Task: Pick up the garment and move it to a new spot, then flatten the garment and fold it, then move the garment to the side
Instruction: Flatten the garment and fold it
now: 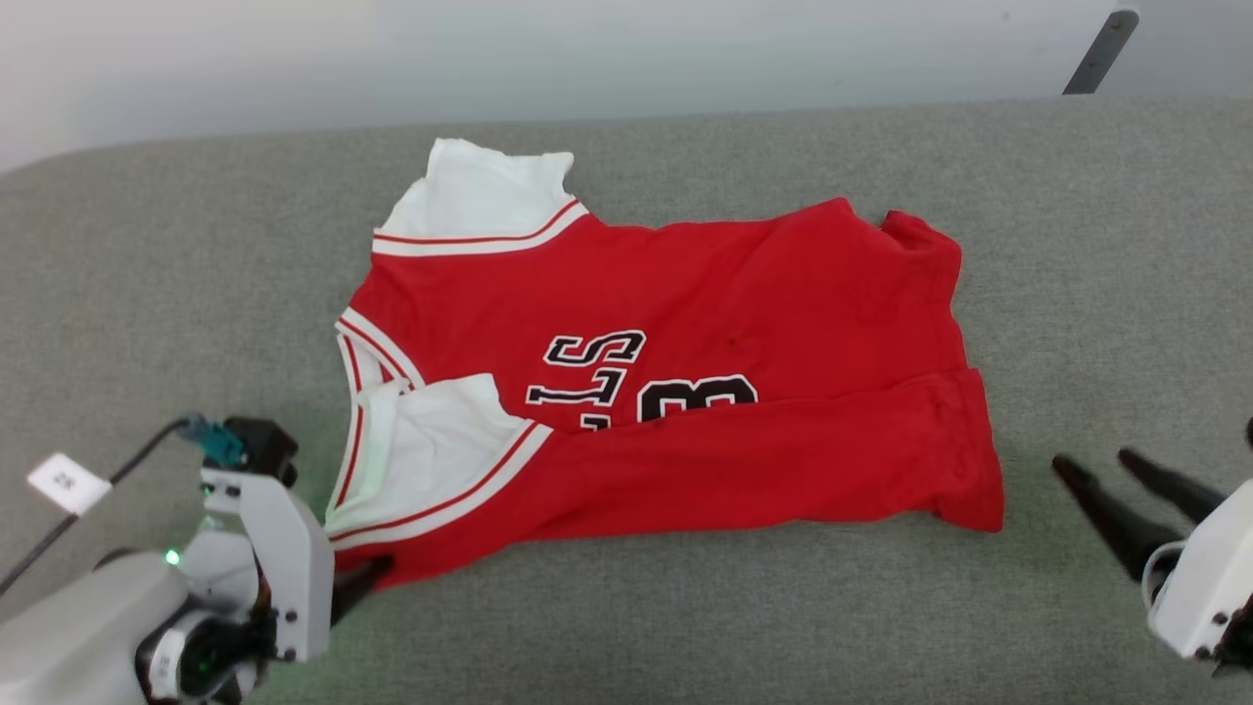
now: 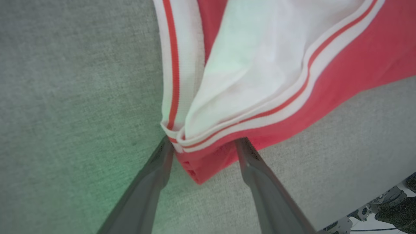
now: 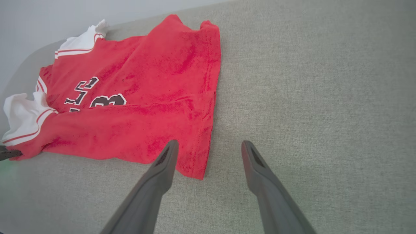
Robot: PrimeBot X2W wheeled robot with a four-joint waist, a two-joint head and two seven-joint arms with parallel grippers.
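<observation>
Wide open, the left gripper (image 2: 204, 140) straddles a corner of the jersey (image 1: 685, 392) at lower left without clamping it. The right gripper (image 1: 1094, 460), equally spread and empty, hovers near the hem, lower right. Jersey lies half-folded mid-frame on the grey desk (image 1: 147, 274).

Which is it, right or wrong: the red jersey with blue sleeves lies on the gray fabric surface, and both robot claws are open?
Wrong in one thing: the sleeves are white, not blue, as the head view shows. The rest holds: the red jersey lies on the gray fabric surface, and the left gripper and right gripper are both open.
</observation>
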